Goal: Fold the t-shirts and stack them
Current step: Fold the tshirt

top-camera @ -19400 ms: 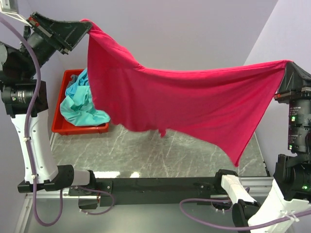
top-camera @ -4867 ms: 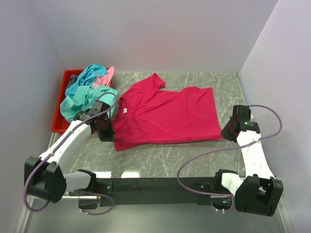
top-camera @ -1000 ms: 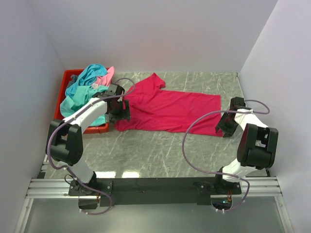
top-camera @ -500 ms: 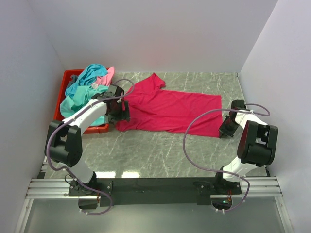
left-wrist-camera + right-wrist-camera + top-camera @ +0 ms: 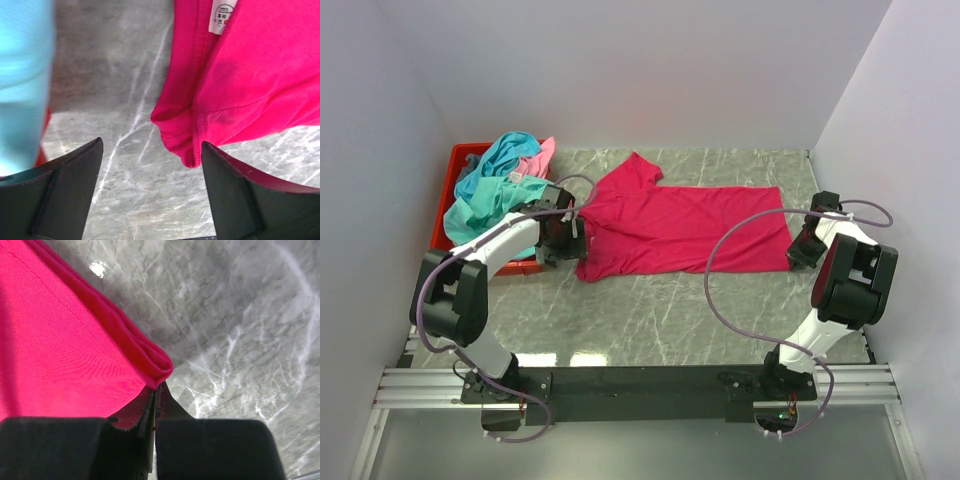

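The magenta-red t-shirt (image 5: 680, 228) lies folded lengthwise across the marble table, one sleeve pointing to the back. My right gripper (image 5: 800, 252) is at its right end, shut on the folded corner of the shirt (image 5: 100, 340), which is pinched at the tips (image 5: 157, 389). At the collar end stands my left gripper (image 5: 570, 245), open and just above the table. In the left wrist view the shirt's doubled edge (image 5: 185, 147) hangs between the open gripper (image 5: 150, 192), close to the right finger (image 5: 250, 200) and apart from the left one. A white neck label (image 5: 221, 15) shows.
A red bin (image 5: 438, 262) stands at the back left, heaped with a teal shirt (image 5: 485, 205) and a light pink one (image 5: 540, 155). Teal cloth (image 5: 22, 75) hangs just left of my left gripper. White walls close in on three sides. Bare marble (image 5: 650, 310) lies in front of the shirt.
My right gripper has shut on the shirt's right corner and moved right and back, dragging the shirt rightwards. The left gripper has shifted slightly right, still open.
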